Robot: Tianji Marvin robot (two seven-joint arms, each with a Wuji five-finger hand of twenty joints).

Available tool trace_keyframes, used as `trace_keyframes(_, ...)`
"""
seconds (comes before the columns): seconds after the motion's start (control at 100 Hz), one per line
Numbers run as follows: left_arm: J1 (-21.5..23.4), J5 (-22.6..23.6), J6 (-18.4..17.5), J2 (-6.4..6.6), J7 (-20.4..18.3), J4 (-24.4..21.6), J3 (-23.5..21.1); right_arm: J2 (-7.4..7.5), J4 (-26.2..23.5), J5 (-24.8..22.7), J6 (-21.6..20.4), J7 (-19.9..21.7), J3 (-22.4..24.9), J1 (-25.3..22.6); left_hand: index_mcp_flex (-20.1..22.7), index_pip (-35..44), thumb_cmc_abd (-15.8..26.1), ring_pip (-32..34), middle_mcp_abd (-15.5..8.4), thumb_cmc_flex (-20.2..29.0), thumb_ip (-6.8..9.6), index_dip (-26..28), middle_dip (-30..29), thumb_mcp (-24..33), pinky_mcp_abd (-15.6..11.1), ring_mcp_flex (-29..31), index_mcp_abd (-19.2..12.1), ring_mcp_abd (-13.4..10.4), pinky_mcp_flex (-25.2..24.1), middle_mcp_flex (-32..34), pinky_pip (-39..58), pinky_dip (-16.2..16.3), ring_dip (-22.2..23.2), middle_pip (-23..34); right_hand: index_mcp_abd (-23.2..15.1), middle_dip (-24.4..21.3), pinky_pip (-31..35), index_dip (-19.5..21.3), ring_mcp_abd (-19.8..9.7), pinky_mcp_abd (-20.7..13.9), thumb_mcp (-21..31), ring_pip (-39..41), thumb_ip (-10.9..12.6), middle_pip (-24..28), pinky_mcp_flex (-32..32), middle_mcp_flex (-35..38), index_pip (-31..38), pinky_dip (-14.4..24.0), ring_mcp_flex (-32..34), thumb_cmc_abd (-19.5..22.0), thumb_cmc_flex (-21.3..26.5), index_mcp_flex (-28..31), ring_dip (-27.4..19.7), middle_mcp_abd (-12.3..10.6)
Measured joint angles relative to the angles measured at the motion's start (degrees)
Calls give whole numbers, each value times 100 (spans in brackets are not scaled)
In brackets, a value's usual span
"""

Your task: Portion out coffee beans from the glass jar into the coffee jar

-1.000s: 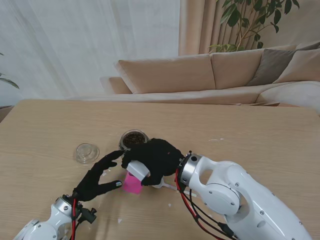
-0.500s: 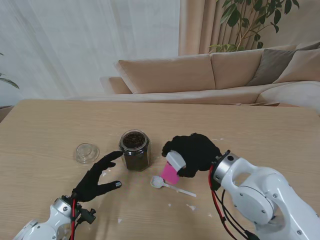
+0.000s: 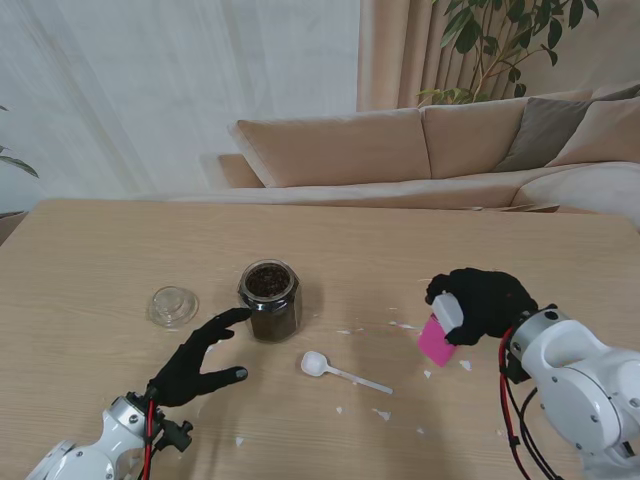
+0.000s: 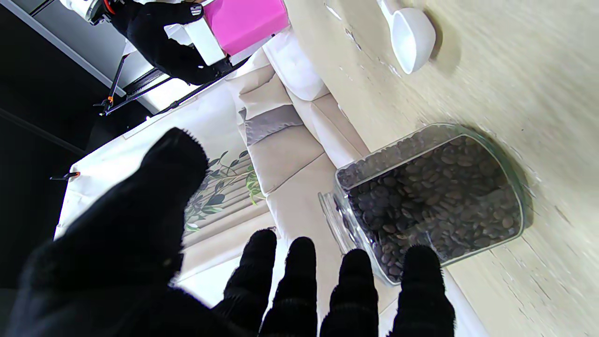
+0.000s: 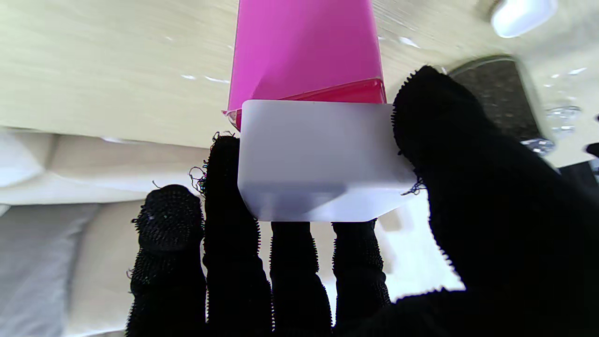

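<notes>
A lidless glass jar (image 3: 269, 299) (image 4: 435, 196) full of dark coffee beans stands upright near the table's middle. My left hand (image 3: 197, 358) (image 4: 196, 281) rests open just nearer to me and to the jar's left, fingers spread, not touching it. My right hand (image 3: 478, 303) (image 5: 327, 234) is shut on a pink square coffee jar with a white cap (image 3: 440, 331) (image 5: 306, 51), held tilted above the table at the right. The white scoop (image 3: 338, 371) (image 4: 412, 40) lies on the table between the hands.
The glass jar's round lid (image 3: 173, 305) lies to the left of the jar. Small white flecks (image 3: 385, 412) are scattered on the wood around the scoop. A beige sofa (image 3: 420, 150) runs behind the table's far edge.
My right hand has carried the pink coffee jar from beside the glass jar far to the right. The left hand has stayed almost still.
</notes>
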Motion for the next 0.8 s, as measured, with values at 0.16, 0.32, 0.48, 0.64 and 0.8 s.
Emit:
trace_keyframes(0.16,-17,43,66,2,2,-2,51,6,253,52,251,69,215,-95,0,1,0,0,-1,1,0,0,0,-1,0,0,0,0,1,0,-2,1,0,0,0,3,0,0,0,0,0,0,0,0,0,0,0,0,0,0,0,0,1,0)
trace_keyframes(0.32,-26,59,84,2,-2,-2,64,12,583,81,521,70,279,-120,0,2,0,-2,-1,4,0,1,0,-31,0,0,0,0,1,0,-5,1,0,0,2,4,0,0,0,-1,0,0,0,0,-8,0,0,-1,0,0,0,0,1,0)
trace_keyframes(0.48,-28,67,98,2,-3,-5,73,13,830,-16,641,-109,254,-141,0,2,0,-3,-1,69,0,1,0,-62,0,0,0,0,2,0,-15,1,0,0,5,6,0,0,1,-2,0,0,0,0,-12,0,0,-1,0,0,0,0,1,0)
trace_keyframes(0.64,-29,74,111,2,-2,-10,81,8,928,-94,764,-199,179,-142,0,2,0,-3,-1,69,0,1,0,-63,0,0,0,0,2,0,-16,1,0,0,29,6,0,0,1,-78,0,-19,0,12,-159,-20,1,-1,0,0,-2,0,1,0)
trace_keyframes(0.8,-31,76,111,2,4,-11,81,4,965,-201,823,-254,123,-139,0,2,0,-3,-1,69,0,1,0,-63,0,0,0,0,2,0,-16,1,0,0,131,12,0,304,1,-142,19,-120,134,175,-344,-255,-146,9,-327,128,-15,-97,-80,1)
